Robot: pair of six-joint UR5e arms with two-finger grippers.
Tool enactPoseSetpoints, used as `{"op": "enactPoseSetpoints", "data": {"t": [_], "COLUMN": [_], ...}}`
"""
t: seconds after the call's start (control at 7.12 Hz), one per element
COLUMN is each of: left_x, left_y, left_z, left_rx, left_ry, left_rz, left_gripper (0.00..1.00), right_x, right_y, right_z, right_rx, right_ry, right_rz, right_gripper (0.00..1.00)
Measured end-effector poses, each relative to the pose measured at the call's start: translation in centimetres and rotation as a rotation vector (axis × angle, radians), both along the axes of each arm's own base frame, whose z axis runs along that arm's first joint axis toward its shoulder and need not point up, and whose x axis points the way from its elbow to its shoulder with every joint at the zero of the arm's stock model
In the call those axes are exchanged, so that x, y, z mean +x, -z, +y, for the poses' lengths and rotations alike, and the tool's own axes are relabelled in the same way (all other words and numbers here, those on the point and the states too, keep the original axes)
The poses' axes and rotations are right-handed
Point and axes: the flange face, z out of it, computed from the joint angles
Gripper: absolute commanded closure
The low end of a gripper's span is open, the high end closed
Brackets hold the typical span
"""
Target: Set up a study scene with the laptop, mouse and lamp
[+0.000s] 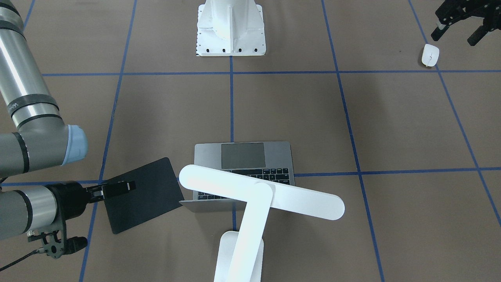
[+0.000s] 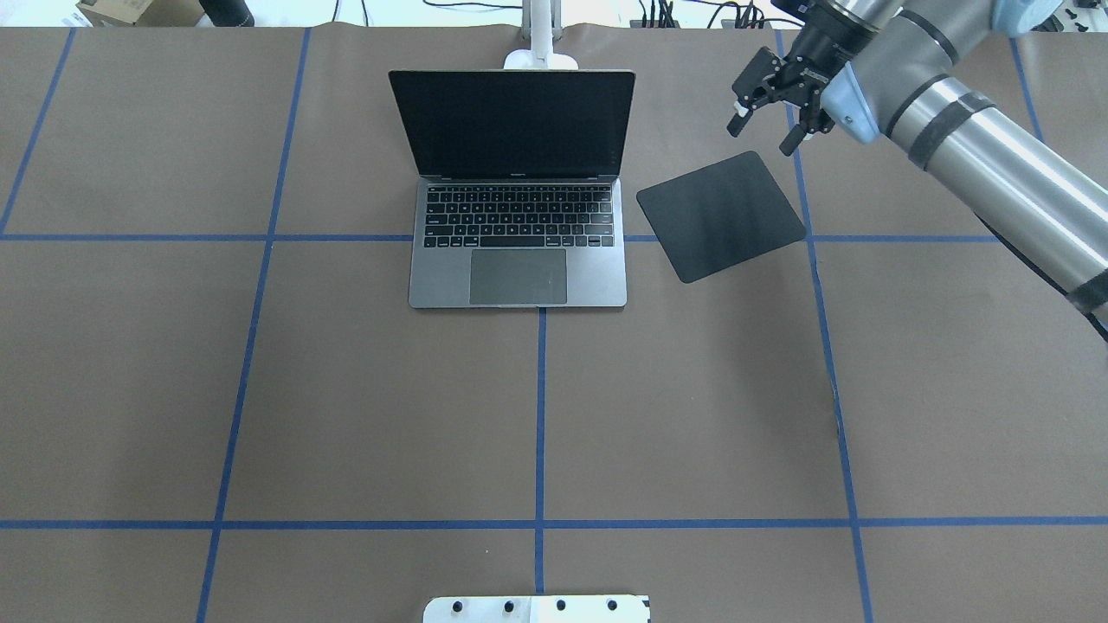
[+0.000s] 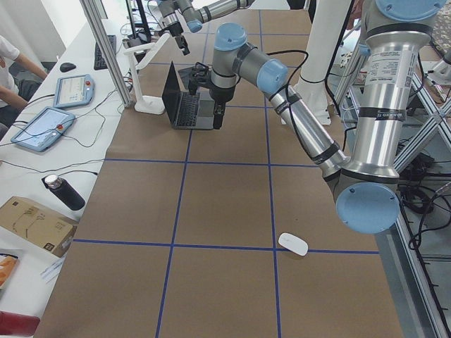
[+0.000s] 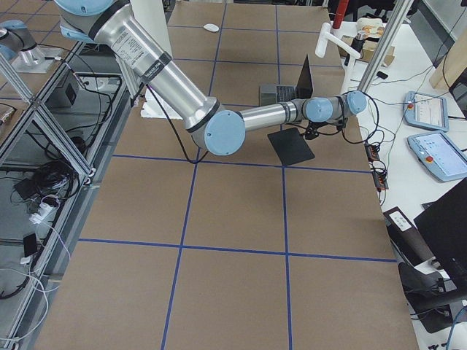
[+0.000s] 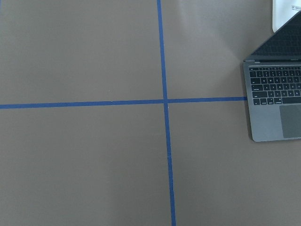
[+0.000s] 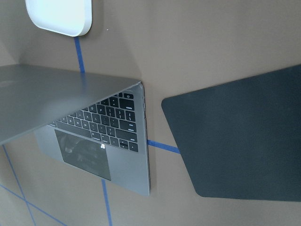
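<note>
Overhead exterior showed you the right gripper point(image 2: 763, 138) spread and empty above the far corner of the black mat point(image 2: 721, 216); the left gripper point(image 1: 454, 39) hung splayed, holding nothing; the laptop point(image 2: 518, 277) stood open beside the mat, the lamp point(image 1: 305, 201) behind it, the mouse point(image 1: 430, 55) well apart.

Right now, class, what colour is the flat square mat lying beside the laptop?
The mat is plain black, clearest in the overhead exterior view.
</note>
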Motion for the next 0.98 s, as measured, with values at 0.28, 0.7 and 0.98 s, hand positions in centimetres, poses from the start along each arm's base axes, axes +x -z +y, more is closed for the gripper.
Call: {"op": "enactPoseSetpoints", "data": {"t": [0.28, 0.7, 0.98], "left_x": [0.0, 0.4, 1.3], "left_y": [-0.3, -1.6, -3.9], "left_z": [-0.2, -1.1, -2.8], "left_rx": [-0.007, -0.038, -0.076], "left_ry": [0.001, 0.000, -0.011], "left_rz": [-0.003, -0.015, -0.033], "left_gripper": [0.00, 0.00, 0.00], "right_x": [2.7, 13.7, 23.9], "right_y": [-4.6, -10.1, -14.0], "right_z": [0.8, 3.4, 7.1], "right_rx": [0.080, 0.155, 0.203], "right_ry": [-0.053, -0.221, -0.324], "right_rz": [0.087, 0.262, 0.321], "right_gripper": [0.04, 0.04, 0.03]}}
